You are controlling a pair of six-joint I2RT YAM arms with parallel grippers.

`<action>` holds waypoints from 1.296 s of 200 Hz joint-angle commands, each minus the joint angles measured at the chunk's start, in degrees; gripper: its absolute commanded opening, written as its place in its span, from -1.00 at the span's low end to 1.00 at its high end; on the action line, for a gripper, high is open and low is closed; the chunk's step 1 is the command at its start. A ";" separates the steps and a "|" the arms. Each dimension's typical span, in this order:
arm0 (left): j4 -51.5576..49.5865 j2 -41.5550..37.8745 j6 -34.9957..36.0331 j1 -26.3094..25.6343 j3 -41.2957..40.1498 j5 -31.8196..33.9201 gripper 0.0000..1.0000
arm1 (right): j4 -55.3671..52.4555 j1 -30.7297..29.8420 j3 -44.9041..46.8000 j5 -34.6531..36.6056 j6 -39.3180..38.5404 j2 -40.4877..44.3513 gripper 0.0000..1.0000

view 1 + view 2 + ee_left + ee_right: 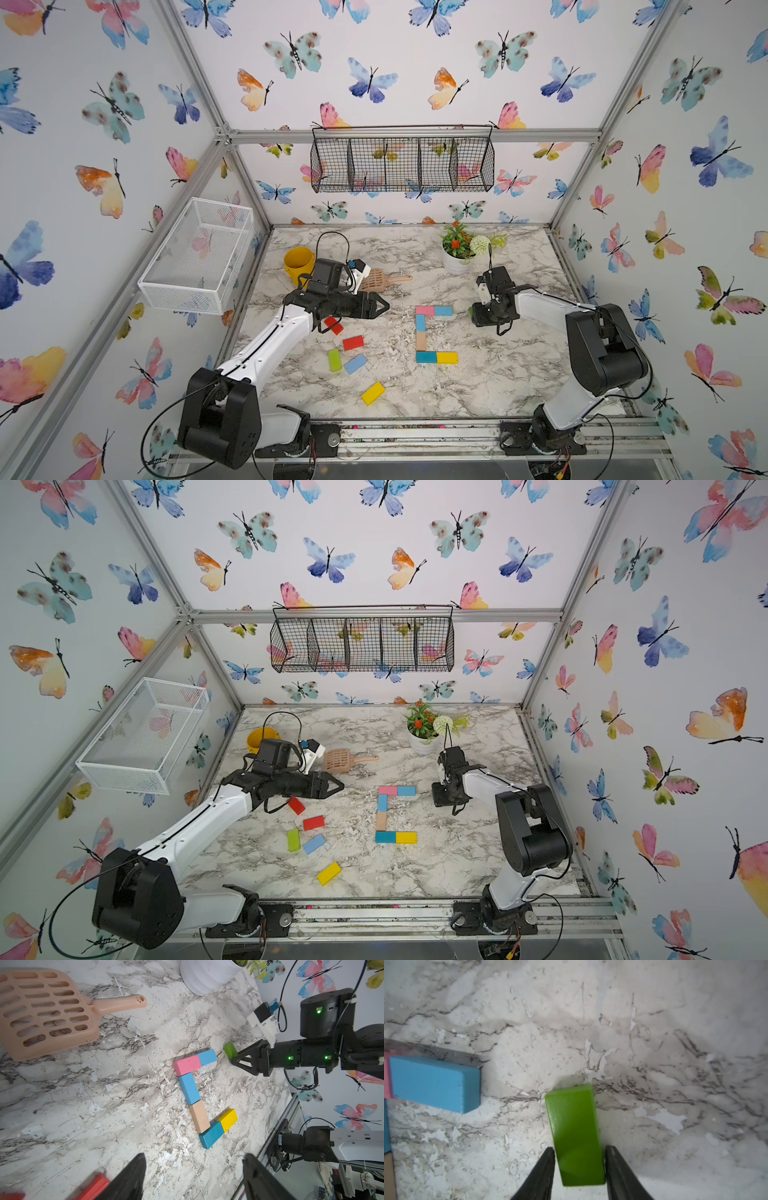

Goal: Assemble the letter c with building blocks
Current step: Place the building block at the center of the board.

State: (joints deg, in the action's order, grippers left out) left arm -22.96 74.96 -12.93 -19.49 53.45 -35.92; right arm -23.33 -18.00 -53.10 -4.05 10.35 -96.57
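Here the right hand (580, 1147) is clamped on a green block (574, 1130), with one finger against each long side. The block sits just beside the open end of the letter's top row without touching it. I cannot tell whether it rests on the bench (478, 386) or is lifted off it.

The letter lies near the middle of the bench, a little toward the right edge. Its top row is a pink block (424, 310) with a light blue block (443, 311) touching its right end. The spine runs down from the pink one: a second light blue block (420, 323), then a tan block (421, 340). The bottom row is a teal block (426, 357) joined to a yellow block (447, 358).

The left hand (193, 1155) hangs over the bench left of the letter, its fingers wide apart with nothing between them. Loose pieces lie scattered toward the left edge, well apart from the letter:
- a red block (333, 325)
- another red block (353, 343)
- a loose green block (334, 360)
- a loose light blue block (355, 364)
- a loose yellow block (372, 393), nearest the front edge

A tan scoop (380, 279) lies beyond the left hand. A yellow cup (298, 262) stands near the far left corner, and a potted plant (457, 249) stands by the far edge.
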 commanded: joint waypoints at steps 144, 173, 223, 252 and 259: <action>0.98 0.36 -0.03 0.87 -0.82 -1.87 0.48 | -2.39 -0.37 1.42 4.08 3.19 1.35 -0.31; 0.98 0.36 -0.02 0.85 -0.99 -1.70 0.49 | -2.09 -0.37 0.94 3.01 3.27 1.69 -0.04; 1.06 0.61 0.01 0.88 -1.22 -0.01 0.48 | -3.36 -0.37 0.00 0.84 3.74 7.50 0.33; -0.20 0.30 -0.08 0.78 -1.04 3.65 0.48 | 0.21 -0.63 2.95 -6.46 5.20 14.26 0.29; -1.39 0.06 -0.44 0.78 -0.79 5.80 0.48 | 0.41 -0.88 3.46 -7.35 5.77 15.56 0.27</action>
State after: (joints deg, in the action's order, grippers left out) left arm -22.61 75.00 -13.10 -19.07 52.60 -35.20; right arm -24.21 -18.13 -51.88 -5.08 14.37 -85.47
